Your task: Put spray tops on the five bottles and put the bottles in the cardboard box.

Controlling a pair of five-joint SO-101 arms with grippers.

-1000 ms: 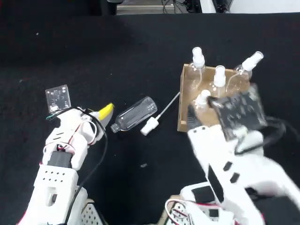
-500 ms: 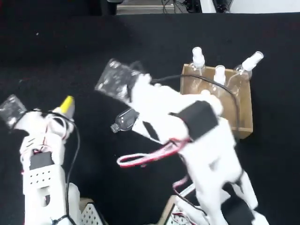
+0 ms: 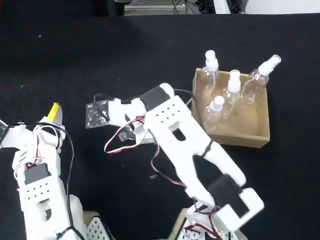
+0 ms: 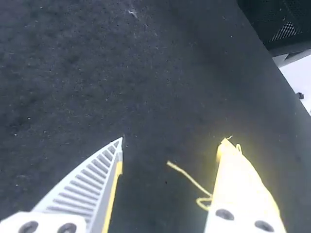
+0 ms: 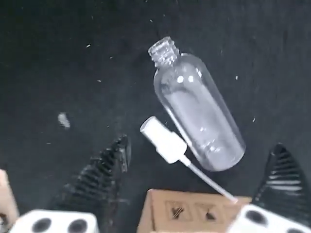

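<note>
Right gripper (image 5: 201, 143) swung from cardboard box (image 3: 232, 139) over bottle (image 5: 199, 114), spread, empty | left gripper (image 4: 172, 141) parted, empty | overhead, arm mostly hides bottle

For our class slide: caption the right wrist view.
Open right gripper above an uncapped clear bottle and loose spray top on black tabletop.

Left gripper (image 4: 173, 141), right gripper (image 5: 202, 143): jaws spread wide.

Glossy clear plastic bottle (image 5: 199, 116), smooth white plastic spray top (image 5: 164, 141), matt cardboard box (image 3: 235, 138), rough black table cloth (image 4: 73, 58).
</note>
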